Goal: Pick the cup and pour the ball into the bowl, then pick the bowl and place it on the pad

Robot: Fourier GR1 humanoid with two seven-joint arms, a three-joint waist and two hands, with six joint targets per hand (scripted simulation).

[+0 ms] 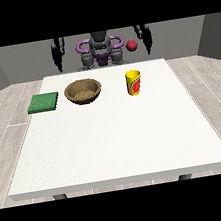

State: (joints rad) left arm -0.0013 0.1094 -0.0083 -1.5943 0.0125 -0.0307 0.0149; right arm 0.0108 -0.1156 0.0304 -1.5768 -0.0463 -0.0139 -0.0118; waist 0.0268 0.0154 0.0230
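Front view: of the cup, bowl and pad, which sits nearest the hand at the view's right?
The yellow cup. It stands upright closest below that hand; the brown bowl and green pad lie farther toward the view's left.

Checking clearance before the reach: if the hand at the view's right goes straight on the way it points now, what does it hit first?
The hand at the view's right hangs pointing down, behind the table's far edge. Straight on, it likely meets nothing shown; the red ball is beside it. Depth is unclear.

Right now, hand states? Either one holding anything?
Hand at the view's left: raised, holding nothing; fingers cannot be told.
Hand at the view's right: raised, holding nothing; fingers cannot be told.
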